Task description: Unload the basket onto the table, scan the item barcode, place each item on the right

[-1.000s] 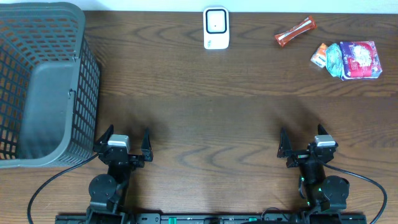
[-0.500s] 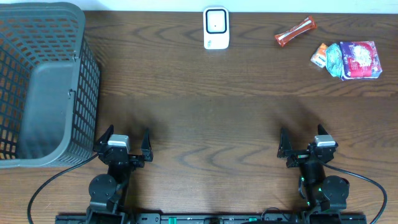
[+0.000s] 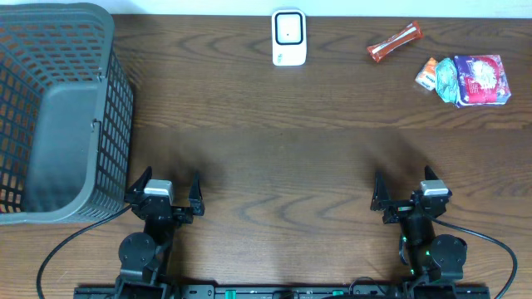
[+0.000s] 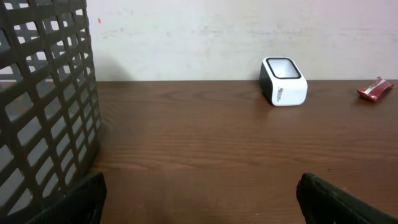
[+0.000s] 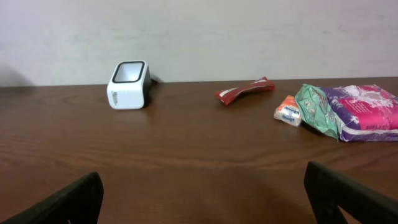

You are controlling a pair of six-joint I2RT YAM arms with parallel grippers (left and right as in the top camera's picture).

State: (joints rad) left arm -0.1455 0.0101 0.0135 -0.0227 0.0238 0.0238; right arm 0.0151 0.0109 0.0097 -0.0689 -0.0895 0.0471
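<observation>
The white barcode scanner (image 3: 288, 37) stands at the table's far edge, its dark window facing up (image 4: 283, 81) (image 5: 129, 84). At the far right lie three items: a red snack bar (image 3: 394, 42) (image 5: 245, 91), a small orange packet (image 3: 426, 72) (image 5: 288, 111) and a green and pink pouch (image 3: 474, 80) (image 5: 351, 112). My left gripper (image 3: 166, 184) (image 4: 202, 199) rests open at the near edge, nothing between its fingers. The right gripper (image 3: 406, 193) (image 5: 202, 199) is also open and empty, far short of the items.
A grey plastic mesh basket (image 3: 50, 108) fills the left side of the table, close to the left gripper's left finger (image 4: 78, 199). A pale wall runs behind the table's far edge.
</observation>
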